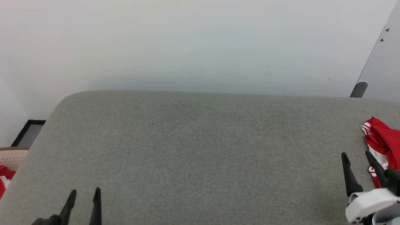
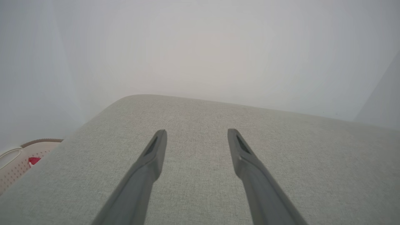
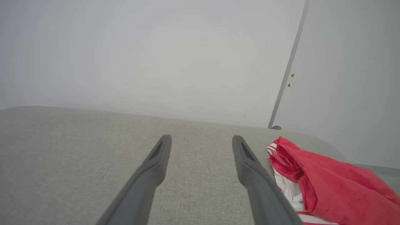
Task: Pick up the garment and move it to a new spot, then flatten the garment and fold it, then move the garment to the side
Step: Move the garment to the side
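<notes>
Your right gripper (image 1: 356, 153) hovers with jaws apart, the garment (image 1: 382, 139) heaped just beside its outer finger.
It grips nothing: the garment lies crumpled at the bench (image 1: 200, 150) edge, right of that gripper and not between its fingers, so you would likely swing rightward before closing. Your left gripper (image 1: 85, 190), also spread and empty, hovers over bare bench well apart from the garment, probably kept free for flattening.
</notes>
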Robot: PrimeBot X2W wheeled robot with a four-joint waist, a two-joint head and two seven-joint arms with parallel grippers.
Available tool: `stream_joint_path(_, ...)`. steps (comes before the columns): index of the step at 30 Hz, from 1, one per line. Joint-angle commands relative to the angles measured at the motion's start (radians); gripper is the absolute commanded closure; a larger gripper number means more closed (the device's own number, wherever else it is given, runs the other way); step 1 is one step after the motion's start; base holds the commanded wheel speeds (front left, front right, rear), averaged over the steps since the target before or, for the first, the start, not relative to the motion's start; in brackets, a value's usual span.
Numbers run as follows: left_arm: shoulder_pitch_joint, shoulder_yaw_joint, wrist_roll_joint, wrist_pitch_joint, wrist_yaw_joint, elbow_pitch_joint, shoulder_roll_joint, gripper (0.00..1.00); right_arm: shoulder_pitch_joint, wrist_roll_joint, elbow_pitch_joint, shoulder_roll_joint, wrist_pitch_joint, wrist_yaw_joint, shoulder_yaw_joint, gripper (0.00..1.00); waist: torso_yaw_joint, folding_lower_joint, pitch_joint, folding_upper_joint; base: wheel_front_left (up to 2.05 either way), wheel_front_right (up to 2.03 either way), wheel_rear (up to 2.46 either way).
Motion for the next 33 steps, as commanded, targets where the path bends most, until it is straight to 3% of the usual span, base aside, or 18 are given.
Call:
stream_joint_path(1,0.018,-0.001,0.012,0.001,-0.005,-0.006,0.000,0.00,0.036,-0.003,-0.029,0.020,-0.004,-0.001,-0.019,0.00,-0.004,0.0000,-0.004,-0.0001,0.00,0.00,0.00)
stream_joint_path(16,0.040,0.025,0.046,0.001,-0.020,-0.029,-0.003,0.00,0.229,-0.037,-0.194,0.146,-0.004,-0.001,-0.090,0.00,-0.039,0.0000,-0.014,-0.0001,0.00,0.00,0.00)
stream_joint_path(33,0.036,0.016,0.063,0.001,-0.026,-0.042,-0.004,0.00,0.274,-0.044,-0.229,0.177,-0.004,-0.001,-0.081,0.00,-0.072,0.0000,-0.007,-0.0001,0.00,0.00,0.00)
